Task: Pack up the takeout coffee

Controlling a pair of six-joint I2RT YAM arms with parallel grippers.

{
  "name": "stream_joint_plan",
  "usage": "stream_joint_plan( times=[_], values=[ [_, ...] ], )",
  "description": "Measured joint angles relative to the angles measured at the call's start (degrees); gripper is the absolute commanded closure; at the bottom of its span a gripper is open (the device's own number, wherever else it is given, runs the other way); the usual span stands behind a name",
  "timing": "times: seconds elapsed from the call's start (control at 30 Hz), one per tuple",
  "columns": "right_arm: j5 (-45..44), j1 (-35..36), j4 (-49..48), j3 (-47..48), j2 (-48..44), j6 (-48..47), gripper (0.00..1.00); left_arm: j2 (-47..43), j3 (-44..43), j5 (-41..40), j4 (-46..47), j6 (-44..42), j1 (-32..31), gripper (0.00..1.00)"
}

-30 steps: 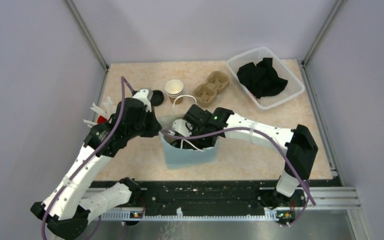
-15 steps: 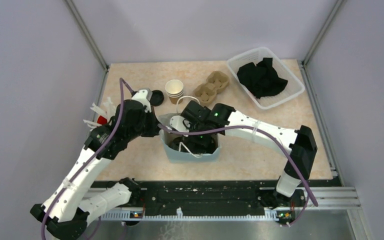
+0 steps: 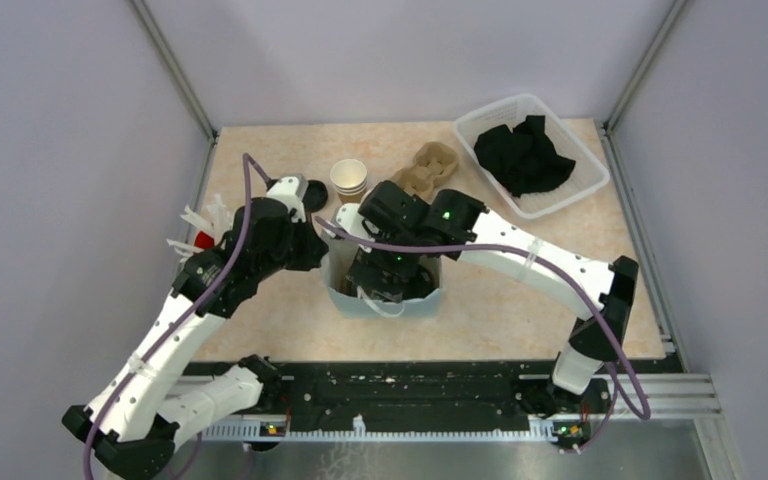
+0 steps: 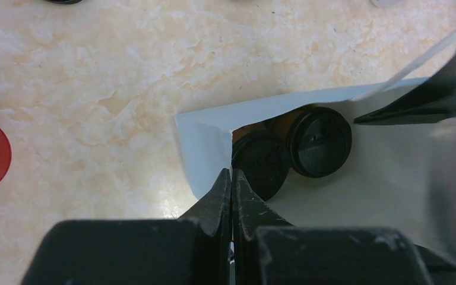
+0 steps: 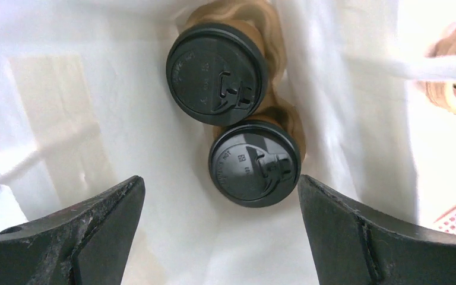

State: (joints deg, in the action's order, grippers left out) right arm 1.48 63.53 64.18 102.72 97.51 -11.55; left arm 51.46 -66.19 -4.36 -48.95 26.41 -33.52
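Observation:
Two cups with black lids (image 5: pixel 218 72) (image 5: pixel 255 161) stand side by side inside a pale paper bag (image 3: pixel 400 303), in a brown cardboard holder (image 5: pixel 276 44); only lids and slivers of brown show. They also show in the left wrist view (image 4: pixel 320 141) (image 4: pixel 260 163). My left gripper (image 4: pixel 231 177) is shut on the bag's left rim (image 4: pixel 205 148); it sits at the bag's left side in the top view (image 3: pixel 322 252). My right gripper (image 5: pixel 221 196) is open and empty above the cups, over the bag's mouth (image 3: pixel 385 272).
A stack of lidless paper cups (image 3: pixel 349 180), a loose black lid (image 3: pixel 313 194) and a cardboard carrier (image 3: pixel 425 170) lie behind the bag. A white basket of black cloth (image 3: pixel 532 155) is at the back right. A red cup of white sticks (image 3: pixel 200 236) stands at the left wall.
My right arm has risen and swung back over the bag's mouth. The bag has shifted only slightly. My left gripper still holds the rim.

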Motion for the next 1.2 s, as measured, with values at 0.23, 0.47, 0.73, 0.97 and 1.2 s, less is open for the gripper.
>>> stream_joint_plan(
  times=[0.23, 0.47, 0.73, 0.97, 1.2],
  values=[
    [-2.9, 0.2, 2.8, 5.1, -2.3, 6.7, 0.01, 1.5, 0.0, -0.3, 0.9, -0.2, 0.0, 0.85],
    [-11.7, 0.5, 8.2, 14.5, -2.9, 12.4, 0.01, 3.6, -1.9, -1.2, -1.0, -0.1, 0.0, 0.37],
    [-21.2, 0.5, 8.7, 20.1, -4.8, 17.1, 0.01, 4.8, -14.1, -0.5, -7.3, 2.2, 0.0, 0.18],
    [-27.4, 0.2, 9.8, 20.4, -3.0, 19.3, 0.01, 7.0, -28.5, -6.1, -18.0, 4.9, 0.0, 0.16],
    [-26.8, -6.2, 8.7, 17.0, -5.9, 18.8, 0.01, 7.5, -30.3, -17.9, -28.1, 5.4, 0.0, 0.11]
  ],
)
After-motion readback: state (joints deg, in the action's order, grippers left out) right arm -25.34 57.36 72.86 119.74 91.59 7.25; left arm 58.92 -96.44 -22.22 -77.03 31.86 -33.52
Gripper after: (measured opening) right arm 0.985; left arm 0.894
